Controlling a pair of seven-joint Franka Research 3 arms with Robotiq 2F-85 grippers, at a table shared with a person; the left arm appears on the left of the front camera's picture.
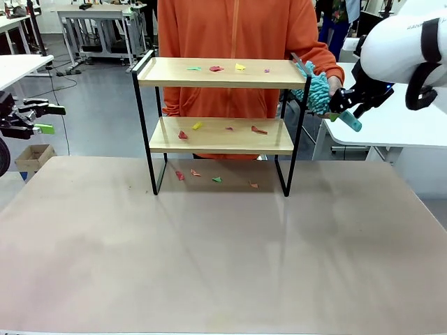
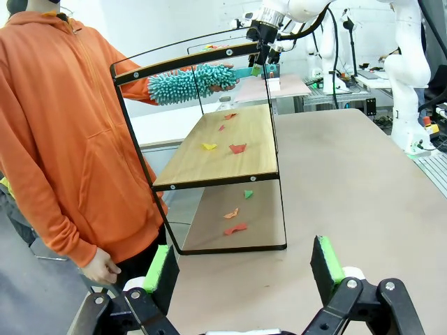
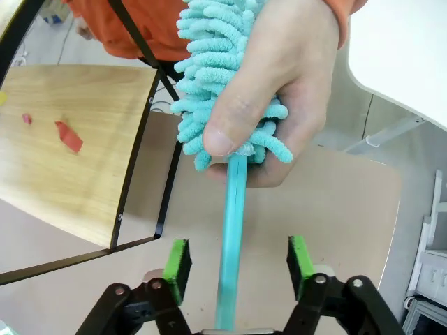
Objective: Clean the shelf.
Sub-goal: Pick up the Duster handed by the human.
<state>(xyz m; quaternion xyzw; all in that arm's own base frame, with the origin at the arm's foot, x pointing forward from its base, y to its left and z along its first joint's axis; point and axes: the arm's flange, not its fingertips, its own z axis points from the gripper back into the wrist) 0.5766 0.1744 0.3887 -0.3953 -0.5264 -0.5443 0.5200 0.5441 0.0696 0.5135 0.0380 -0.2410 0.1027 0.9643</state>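
Note:
The shelf (image 1: 220, 73) stands at the table's far side, two wooden boards in a black frame. Coloured paper scraps (image 1: 216, 68) lie on both boards and on the table under it. To its right a person's hand (image 3: 279, 91) holds out a teal fluffy duster (image 3: 216, 63) by the head. Its teal handle (image 3: 234, 230) runs between my right gripper's (image 3: 239, 262) green pads, with a gap on each side, so the jaws stand open around it. In the front view my right gripper (image 1: 346, 115) is beside the shelf's right end. My left gripper (image 2: 244, 269) is open and holds nothing, off the table's left edge (image 1: 31, 118).
The person in an orange hoodie (image 1: 234, 42) stands right behind the shelf. A white side table (image 1: 398, 118) lies under my right arm, another white table (image 1: 17, 66) at far left. The brown table (image 1: 223, 251) in front of the shelf is bare.

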